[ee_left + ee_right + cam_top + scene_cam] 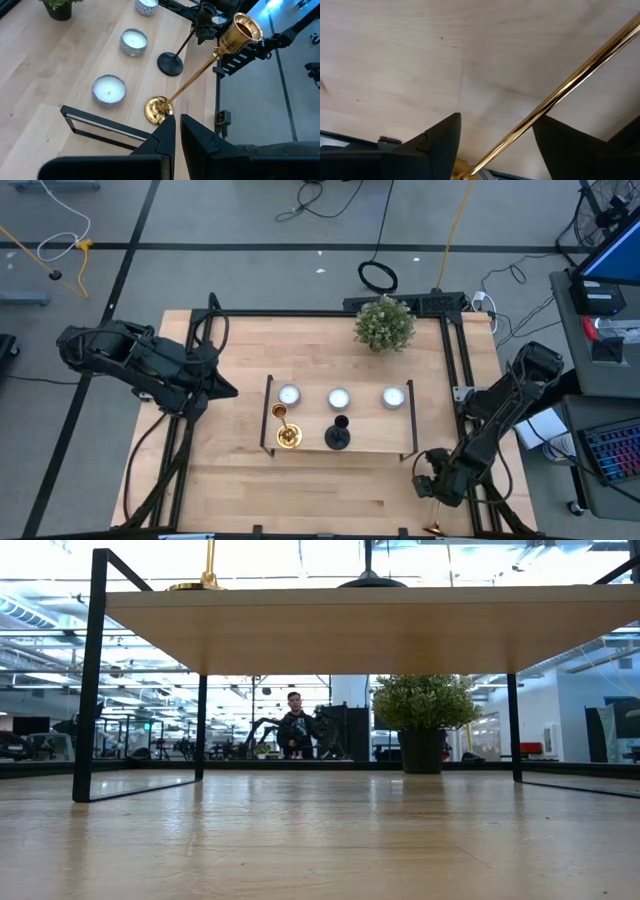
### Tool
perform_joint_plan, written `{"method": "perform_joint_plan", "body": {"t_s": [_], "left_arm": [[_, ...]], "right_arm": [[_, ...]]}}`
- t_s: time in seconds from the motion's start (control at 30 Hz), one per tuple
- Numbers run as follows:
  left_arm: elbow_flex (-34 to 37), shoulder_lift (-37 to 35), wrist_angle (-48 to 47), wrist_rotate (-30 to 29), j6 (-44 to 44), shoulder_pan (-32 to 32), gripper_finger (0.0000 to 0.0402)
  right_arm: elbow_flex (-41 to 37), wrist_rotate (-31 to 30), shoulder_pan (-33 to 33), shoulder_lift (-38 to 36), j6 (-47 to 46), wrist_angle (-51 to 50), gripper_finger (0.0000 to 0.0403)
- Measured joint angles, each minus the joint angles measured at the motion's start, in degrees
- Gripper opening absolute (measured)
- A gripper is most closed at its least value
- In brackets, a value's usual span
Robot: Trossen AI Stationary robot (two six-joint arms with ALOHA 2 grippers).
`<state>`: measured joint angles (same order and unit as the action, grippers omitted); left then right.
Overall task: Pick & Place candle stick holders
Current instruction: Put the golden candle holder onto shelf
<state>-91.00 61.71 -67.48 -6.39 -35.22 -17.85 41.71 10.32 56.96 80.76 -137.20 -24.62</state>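
A gold candle stick holder [555,97] lies near the table's near right corner. Its slim stem runs slantwise between the fingers of my right gripper [498,117], which is open and stands on either side of the stem without touching it. In the high view only a gold end [435,522] shows below the gripper [432,495]. A second gold holder [285,430] and a short black one [338,435] stand on their round bases on the wooden stand [380,442]. My left gripper [177,132] is shut and hangs to the left of the stand with nothing in it.
Three white candles [338,398] sit in a row on the stand's far side. A potted plant [384,323] stands at the table's far edge. The table's black frame rails [455,370] run along its sides. A person [295,725] sits in the room beyond.
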Motion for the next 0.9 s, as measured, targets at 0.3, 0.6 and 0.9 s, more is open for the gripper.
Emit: {"method": "perform_joint_plan", "body": {"t_s": [0.3, 0.6, 0.9], "left_arm": [[0.0, 0.0, 0.0, 0.0, 0.0, 0.0, 0.003], [0.0, 0.0, 0.2, -0.2, 0.0, 0.0, 0.003], [0.0, 0.0, 0.3, -0.7, 0.0, 0.0, 0.003]], "right_arm": [[0.0, 0.3, 1.5, 3.7, 0.1, 3.6, 0.0172], [0.0, 1.1, 2.0, 5.6, -0.2, 6.0, 0.0081], [-0.1, 0.0, 2.0, 4.6, -0.1, 7.3, 0.0013]]}}
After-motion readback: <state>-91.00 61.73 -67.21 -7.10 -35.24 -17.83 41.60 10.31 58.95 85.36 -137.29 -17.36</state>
